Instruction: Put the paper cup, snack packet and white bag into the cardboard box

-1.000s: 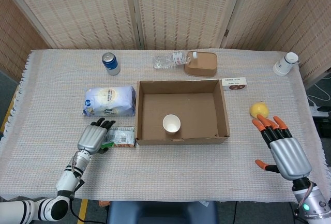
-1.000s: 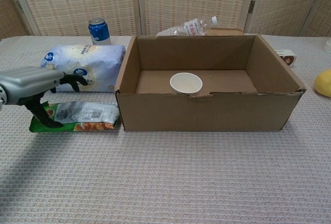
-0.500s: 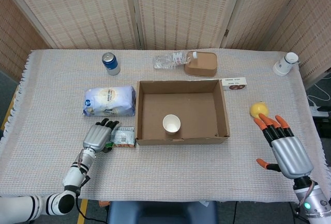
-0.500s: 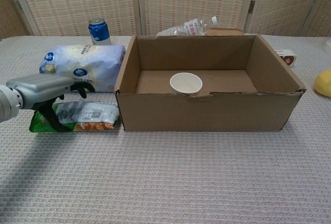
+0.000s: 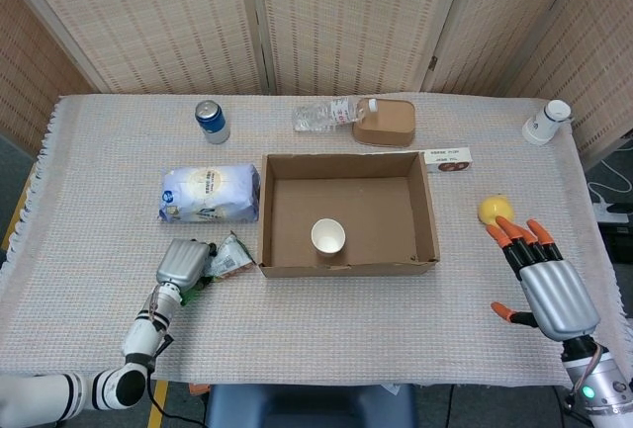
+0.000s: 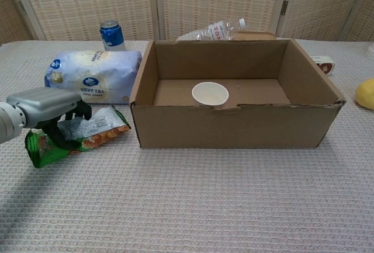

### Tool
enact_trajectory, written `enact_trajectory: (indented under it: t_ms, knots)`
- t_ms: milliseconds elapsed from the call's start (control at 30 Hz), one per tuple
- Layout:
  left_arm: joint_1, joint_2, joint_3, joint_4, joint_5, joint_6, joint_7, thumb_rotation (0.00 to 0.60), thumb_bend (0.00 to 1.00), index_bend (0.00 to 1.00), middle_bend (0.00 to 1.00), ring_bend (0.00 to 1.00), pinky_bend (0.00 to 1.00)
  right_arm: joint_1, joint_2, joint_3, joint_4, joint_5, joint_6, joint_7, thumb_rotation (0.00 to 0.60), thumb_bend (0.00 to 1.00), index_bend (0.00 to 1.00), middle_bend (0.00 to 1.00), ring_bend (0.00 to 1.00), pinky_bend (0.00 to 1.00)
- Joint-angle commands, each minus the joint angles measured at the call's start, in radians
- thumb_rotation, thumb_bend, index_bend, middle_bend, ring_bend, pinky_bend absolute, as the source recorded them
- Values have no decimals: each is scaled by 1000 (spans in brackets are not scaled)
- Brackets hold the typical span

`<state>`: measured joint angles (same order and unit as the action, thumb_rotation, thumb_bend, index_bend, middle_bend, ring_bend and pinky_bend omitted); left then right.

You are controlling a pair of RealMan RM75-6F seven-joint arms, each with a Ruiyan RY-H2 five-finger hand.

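The cardboard box stands open at the table's middle, with the white paper cup upright inside near its front wall. The white bag lies left of the box. In front of the bag, my left hand grips the green snack packet, its fingers curled over the packet's left part; the packet is tilted, one end raised. My right hand hovers open at the table's right, fingers spread, holding nothing.
A blue can, a lying plastic bottle and a brown lidded container stand behind the box. A small flat package, a yellow fruit and a white cup lie to the right.
My left hand closed its fingers on the snack packet; the packet now sits tilted. The right hand barely moved.
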<state>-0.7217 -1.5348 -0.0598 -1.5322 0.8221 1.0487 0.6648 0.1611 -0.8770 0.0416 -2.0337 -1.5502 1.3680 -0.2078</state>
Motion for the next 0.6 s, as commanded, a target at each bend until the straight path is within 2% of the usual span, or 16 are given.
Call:
enact_trajectory:
  t_ms: [33,233,600]
  knots:
    - [5,4,2,-3,8,10,0,600,333,661,704,628,755,0,0,0,-1,0,-1,-1,600,0,4,0,0,0]
    - [2,46,4,-38,0,8,28,600,394,787,847,756,861,0,0,0,-1,-1,1,0,600,0,4,0,0,0]
    - [-1,261,-18,-254,-34,56,75,600,431,812,898,795,896,-1,4,-1,-4,-5,3,6,600,0,3,0,0,0]
